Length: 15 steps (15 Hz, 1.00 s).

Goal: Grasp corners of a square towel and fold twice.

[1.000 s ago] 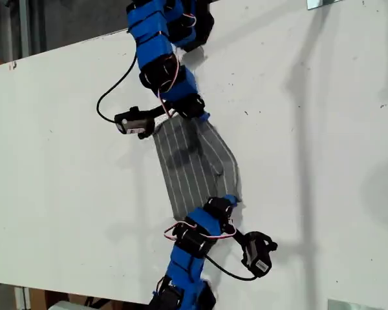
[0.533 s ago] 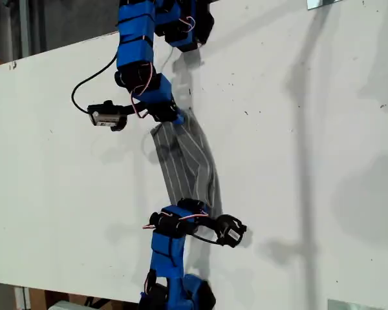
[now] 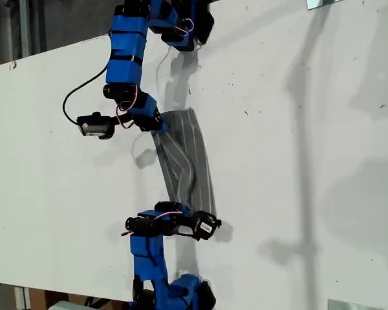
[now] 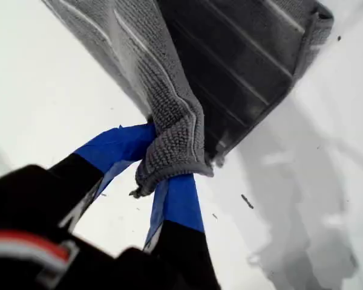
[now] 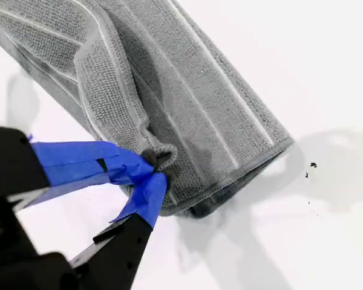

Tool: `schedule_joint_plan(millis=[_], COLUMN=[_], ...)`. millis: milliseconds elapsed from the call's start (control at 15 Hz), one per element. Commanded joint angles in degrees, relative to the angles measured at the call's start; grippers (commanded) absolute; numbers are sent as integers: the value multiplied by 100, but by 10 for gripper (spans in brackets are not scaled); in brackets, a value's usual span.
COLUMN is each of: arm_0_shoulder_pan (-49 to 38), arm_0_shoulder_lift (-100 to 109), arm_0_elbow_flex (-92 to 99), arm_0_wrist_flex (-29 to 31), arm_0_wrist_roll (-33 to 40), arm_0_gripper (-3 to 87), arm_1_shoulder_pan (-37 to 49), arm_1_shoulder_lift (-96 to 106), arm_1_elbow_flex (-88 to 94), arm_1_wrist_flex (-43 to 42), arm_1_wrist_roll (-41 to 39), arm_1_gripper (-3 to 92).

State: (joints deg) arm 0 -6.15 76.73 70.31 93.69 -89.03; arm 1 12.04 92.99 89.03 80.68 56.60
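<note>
The grey white-striped towel [image 3: 184, 161] lies as a narrow doubled strip in the middle of the white table. My first gripper [image 4: 163, 163] is shut on one corner [image 4: 169, 151] and holds that end of the towel [image 4: 230, 66] raised, its underside in shadow. In the exterior view this is the upper arm's gripper [image 3: 160, 126]. My second gripper [image 5: 157, 166] is shut on another corner [image 5: 160, 156], on the top layer of the towel [image 5: 187, 90], which rests flat there. That is the lower arm's gripper [image 3: 184, 210] in the exterior view.
The white table [image 3: 310, 161] stretches bare toward the exterior view's right and left. A metal bracket [image 3: 323, 3] sits at that view's top right edge and another [image 3: 352, 305] at its bottom right. Black cables loop beside both wrists.
Both grippers have swept toward the exterior view's left with their corners held. The towel has narrowed from a wide bowed sheet into a slim doubled strip.
</note>
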Motion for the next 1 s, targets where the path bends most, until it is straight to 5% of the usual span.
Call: schedule_joint_plan(millis=[0,267,933], arm_0_shoulder_pan=[-229,-448,-1099], arm_0_shoulder_lift=[457,1169,1960], arm_0_elbow_flex=[316,1696,2399], arm_0_wrist_flex=[-167,-870,-976], arm_0_wrist_roll=[44,-9,563], arm_0_gripper=[-2,-2,-2], arm_1_shoulder_pan=[88,501,1406], arm_1_shoulder_lift=[-457,-1011,-1468], arm_1_elbow_flex=[-439,-1081,-1644], arm_1_wrist_flex=[-141,35,334], arm_1_wrist_roll=[-229,-703,-1441], arm_1_gripper=[-1,-1,-1])
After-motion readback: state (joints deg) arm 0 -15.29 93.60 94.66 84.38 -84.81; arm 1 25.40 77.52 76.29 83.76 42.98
